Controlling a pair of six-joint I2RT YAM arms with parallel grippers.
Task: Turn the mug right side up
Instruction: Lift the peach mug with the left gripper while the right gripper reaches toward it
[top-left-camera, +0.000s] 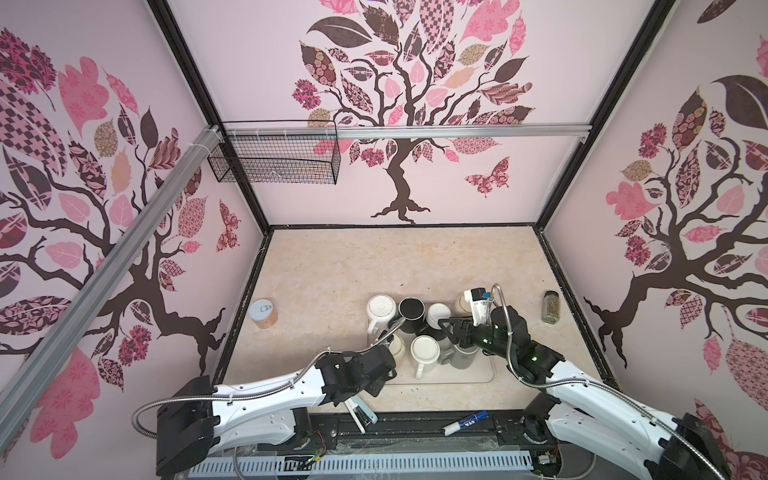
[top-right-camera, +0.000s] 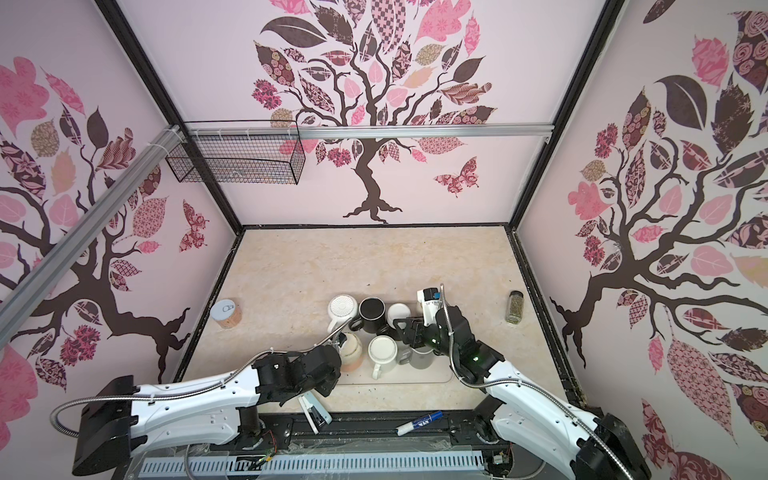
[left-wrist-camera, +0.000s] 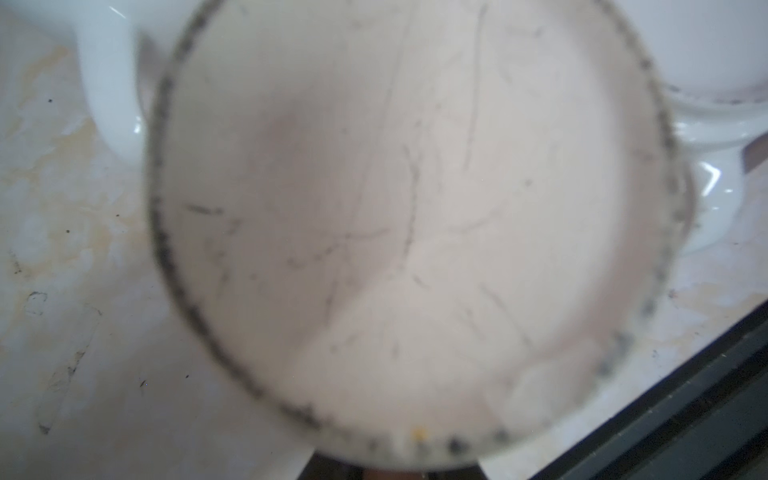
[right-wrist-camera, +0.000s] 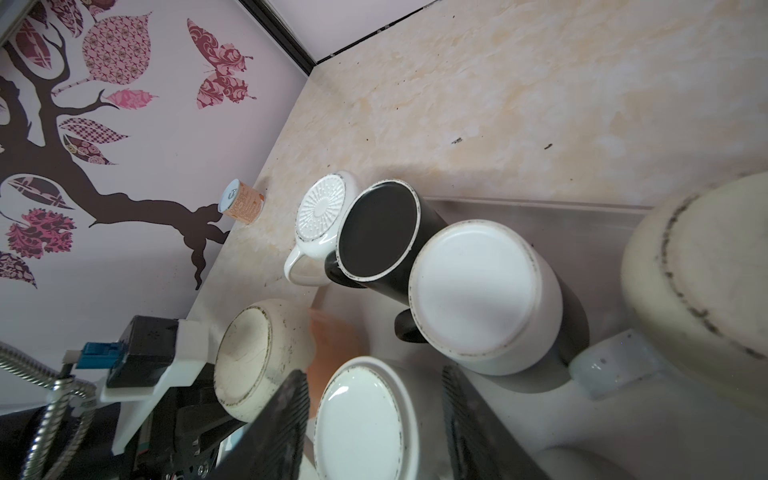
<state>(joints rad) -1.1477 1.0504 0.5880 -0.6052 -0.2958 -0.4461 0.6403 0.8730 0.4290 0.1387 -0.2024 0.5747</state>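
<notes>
The mug (top-right-camera: 352, 351) is being held tilted at the left edge of the tray (top-left-camera: 492, 374), base up. The left fingers (right-wrist-camera: 203, 419) are being pressed together, apparently on its handle. The right fingers (right-wrist-camera: 286, 419) are being held spread above the white mug (right-wrist-camera: 361, 419). The turn is best being made leftwards, over open worktop (top-left-camera: 332, 266), since the white mug and black mug (top-left-camera: 411, 309) are crowding its other sides.

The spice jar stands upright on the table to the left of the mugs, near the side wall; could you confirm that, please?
Not quite: the spice jar stands upright on the table to the right of the mugs, near the side wall, as both top views show. The can is what stands on their left.
</notes>
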